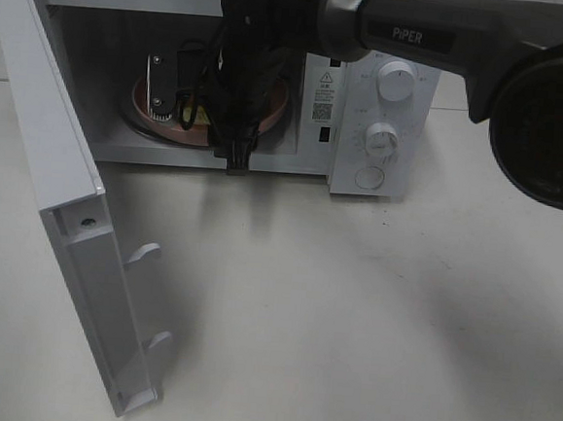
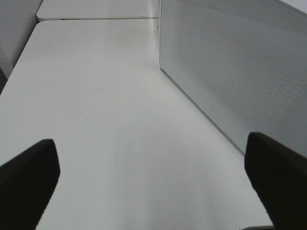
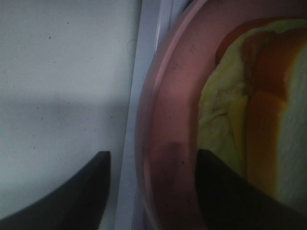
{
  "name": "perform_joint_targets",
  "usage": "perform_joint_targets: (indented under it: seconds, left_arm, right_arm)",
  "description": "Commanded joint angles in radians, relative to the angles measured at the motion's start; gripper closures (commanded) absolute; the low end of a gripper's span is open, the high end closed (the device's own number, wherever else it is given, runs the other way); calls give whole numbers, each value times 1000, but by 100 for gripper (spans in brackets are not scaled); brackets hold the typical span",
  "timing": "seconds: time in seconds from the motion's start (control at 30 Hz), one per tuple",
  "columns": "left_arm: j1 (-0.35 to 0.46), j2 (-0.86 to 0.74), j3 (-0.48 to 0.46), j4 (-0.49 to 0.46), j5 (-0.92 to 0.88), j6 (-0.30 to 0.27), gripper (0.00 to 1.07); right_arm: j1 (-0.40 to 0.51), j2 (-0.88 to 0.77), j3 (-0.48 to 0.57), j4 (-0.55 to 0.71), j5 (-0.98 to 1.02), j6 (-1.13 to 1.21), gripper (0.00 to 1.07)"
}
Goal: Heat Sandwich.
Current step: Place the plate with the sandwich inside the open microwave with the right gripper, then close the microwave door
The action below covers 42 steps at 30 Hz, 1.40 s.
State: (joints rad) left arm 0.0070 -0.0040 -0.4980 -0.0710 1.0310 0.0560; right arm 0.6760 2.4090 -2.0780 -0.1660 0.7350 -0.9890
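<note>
Table (image 1: 351, 323) filling lower frame. Microwave (image 1: 380, 131) at upper centre, door (image 1: 58, 203) swung open at left. Right arm (image 1: 451, 34) extended in from upper right. Plate (image 3: 168, 96) inside microwave, sandwich (image 3: 249, 120) on it. Right gripper (image 3: 153, 160) parted astride plate rim, outer finger (image 3: 91, 187) clear of it. Left gripper (image 2: 151, 163) spread wide above table, beside microwave.

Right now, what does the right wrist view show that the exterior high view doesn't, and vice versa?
Right wrist only: the sandwich up close, yellow and orange layers, with the jaws apart on either side of the plate rim. Exterior high only: the microwave with its door swung open, two knobs, and the right arm reaching inside. Both: the pink plate.
</note>
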Motion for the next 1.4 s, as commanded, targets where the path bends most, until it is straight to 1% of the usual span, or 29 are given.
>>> perform_joint_targets:
  seconds: [0.03,0.07,0.1,0.17,0.63,0.9,1.0,1.03,1.07,1.13,1.17,1.2,1.23,1.3,1.33,1.37,1.4]
  left_arm:
    - [1,-27,3,0,-2,0,5]
    - [1,-27,3,0,-2,0,5]
    - [1,-27,3,0,-2,0,5]
    - [1,-27,3,0,-2,0,5]
    - [1,-27,3,0,-2,0,5]
    - [1,-27,3,0,-2,0,5]
    - [1,-27,3,0,-2,0,5]
    - [1,-27,3,0,-2,0,5]
    - [1,-27,3,0,-2,0,5]
    - [1,-27,3,0,-2,0,5]
    - [1,-27,3,0,-2,0,5]
    - [1,-27,3,0,-2,0,5]
    - [1,-27,3,0,-2,0,5]
    - [1,-27,3,0,-2,0,5]
    - [1,-27,3,0,-2,0,5]
    - [1,-27,3,0,-2,0,5]
    - [1,-27,3,0,-2,0,5]
  right_arm:
    - [-2,-8,-6,-7,-17,72,29]
    - [-2,-8,-6,-7,-17,86,26]
    - [-2,-8,-6,-7,-17,86,26]
    - [-2,-8,-5,-7,-16,100,23]
    - [-2,-8,-4,-8,-16,151,28]
    - [2,-17,0,-54,-17,201,30]
    - [2,-50,70,-59,-91,210,31]
    - [2,-50,70,-59,-91,210,31]
    - [2,-73,131,-62,-137,209,31]
    - [2,-103,196,-62,-197,209,31]
    - [2,-115,221,-62,-221,208,31]
    - [2,-115,221,-62,-221,208,31]
    - [2,-146,274,-69,-274,208,31]
    - [2,-179,337,-71,-328,206,31]
    - [2,-208,402,-78,-379,206,31]
    - [2,-208,402,-78,-379,206,31]
    - [2,-220,428,-82,-398,206,31]
